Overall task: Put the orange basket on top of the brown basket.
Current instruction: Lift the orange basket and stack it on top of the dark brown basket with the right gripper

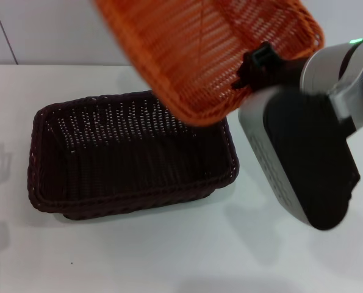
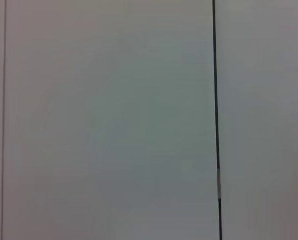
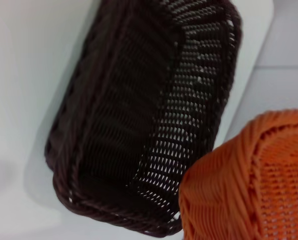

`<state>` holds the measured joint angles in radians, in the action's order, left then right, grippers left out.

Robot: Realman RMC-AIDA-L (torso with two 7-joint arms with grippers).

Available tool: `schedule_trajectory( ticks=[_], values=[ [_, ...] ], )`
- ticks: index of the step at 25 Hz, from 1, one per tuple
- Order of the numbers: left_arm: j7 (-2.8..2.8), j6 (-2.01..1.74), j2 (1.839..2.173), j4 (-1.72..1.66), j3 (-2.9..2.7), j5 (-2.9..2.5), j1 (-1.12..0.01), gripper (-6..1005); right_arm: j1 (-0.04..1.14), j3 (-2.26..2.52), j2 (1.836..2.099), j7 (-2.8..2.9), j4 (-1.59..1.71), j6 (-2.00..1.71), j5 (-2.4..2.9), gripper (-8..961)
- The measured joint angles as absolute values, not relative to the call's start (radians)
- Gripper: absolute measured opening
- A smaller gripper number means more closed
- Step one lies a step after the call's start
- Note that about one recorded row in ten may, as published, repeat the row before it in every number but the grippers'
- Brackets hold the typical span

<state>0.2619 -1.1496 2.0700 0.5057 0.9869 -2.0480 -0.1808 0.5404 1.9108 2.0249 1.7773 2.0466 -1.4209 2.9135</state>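
Note:
The orange basket [image 1: 212, 49] hangs tilted in the air near the top of the head view, above the far right part of the brown basket [image 1: 126, 155]. My right gripper [image 1: 257, 64] is shut on the orange basket's rim and holds it up. The brown basket stands upright and empty on the white table [image 1: 169, 250]. In the right wrist view the brown basket [image 3: 149, 110] lies below, and a corner of the orange basket [image 3: 249, 185] shows close by. My left gripper is out of view; its wrist view shows only a pale wall [image 2: 113, 120].
The white table edge meets a pale wall behind the baskets. My right arm's grey and black housing [image 1: 303, 159] hangs over the table to the right of the brown basket. A dark vertical seam [image 2: 216, 120] runs down the wall.

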Motion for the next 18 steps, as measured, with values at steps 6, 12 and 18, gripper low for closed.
schedule_trajectory(
  ticks=[6,12,18],
  values=[
    [0.230,-1.152,2.071,0.522,0.985,-2.047,-0.170,802,0.371,1.920,2.073,1.349,2.028,-1.262,2.908,154],
    [0.197,-1.154,2.071,0.530,0.985,-2.046,-0.164,802,0.326,1.947,2.067,1.223,1.958,-1.142,2.905,171],
    [0.197,-1.154,2.071,0.531,0.989,-2.046,-0.167,802,0.324,1.947,2.063,1.187,1.905,-1.122,2.899,198]
  ],
)
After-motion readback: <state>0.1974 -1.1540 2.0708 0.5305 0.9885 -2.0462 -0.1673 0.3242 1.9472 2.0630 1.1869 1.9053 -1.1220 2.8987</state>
